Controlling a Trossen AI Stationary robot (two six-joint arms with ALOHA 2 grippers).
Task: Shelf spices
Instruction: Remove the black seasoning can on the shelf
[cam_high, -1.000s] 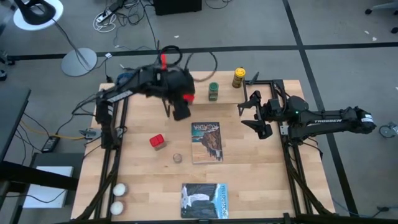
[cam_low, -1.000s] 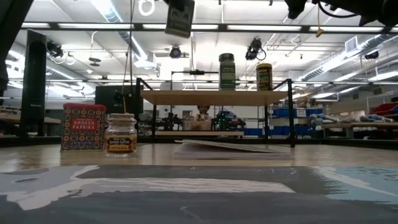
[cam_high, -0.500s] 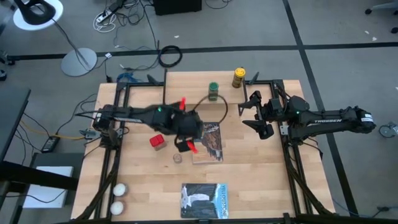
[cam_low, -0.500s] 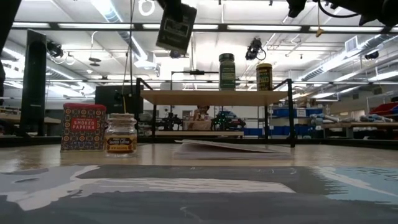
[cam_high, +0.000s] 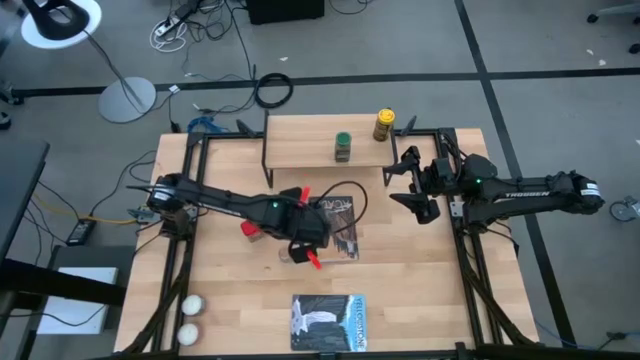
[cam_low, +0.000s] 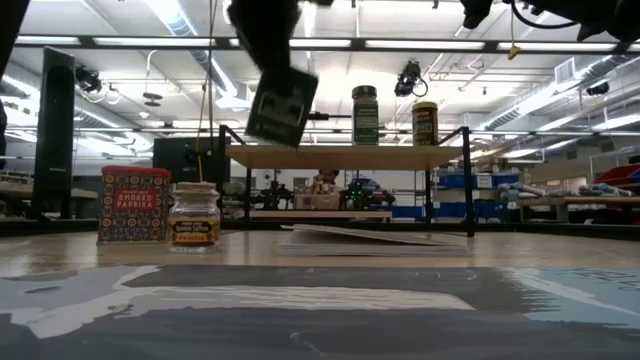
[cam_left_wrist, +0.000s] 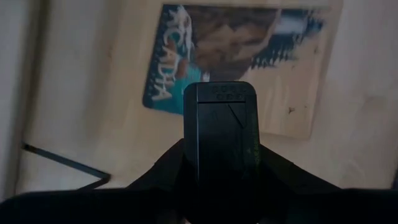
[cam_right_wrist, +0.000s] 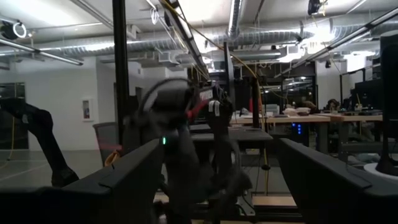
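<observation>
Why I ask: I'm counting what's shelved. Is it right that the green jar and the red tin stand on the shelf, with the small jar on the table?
Not quite. The low view shows the green jar and the yellow-lidded jar on the shelf; the red tin stands on the table beside the small jar.

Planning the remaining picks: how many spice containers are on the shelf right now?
2: the green jar and the yellow-lidded jar stand on the shelf. None seems hidden; the others are off it.

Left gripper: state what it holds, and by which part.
The left gripper holds the dark square tin by its upper end, hanging tilted. The right gripper holds nothing.
</observation>
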